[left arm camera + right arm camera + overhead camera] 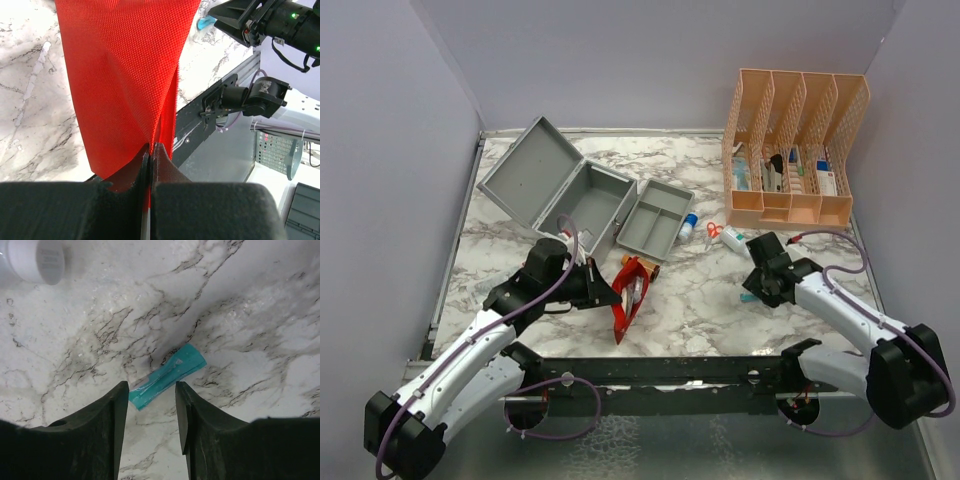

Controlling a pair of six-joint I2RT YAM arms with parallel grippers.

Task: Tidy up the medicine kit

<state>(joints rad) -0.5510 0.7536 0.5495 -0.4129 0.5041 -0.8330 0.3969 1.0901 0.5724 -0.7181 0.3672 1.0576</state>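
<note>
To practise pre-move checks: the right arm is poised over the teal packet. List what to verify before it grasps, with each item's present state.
1. Right gripper open: ok, fingers apart.
2. Teal packet between its fingers: ok, one end lies between them, flat on the table.
3. Fingers low enough to close on the packet: cannot tell.
4. Left gripper holding the red pouch: ok, shut on its fabric.
5. Medicine kit open to receive items: ok, lid up; its inner tray sits outside, beside it.
</note>
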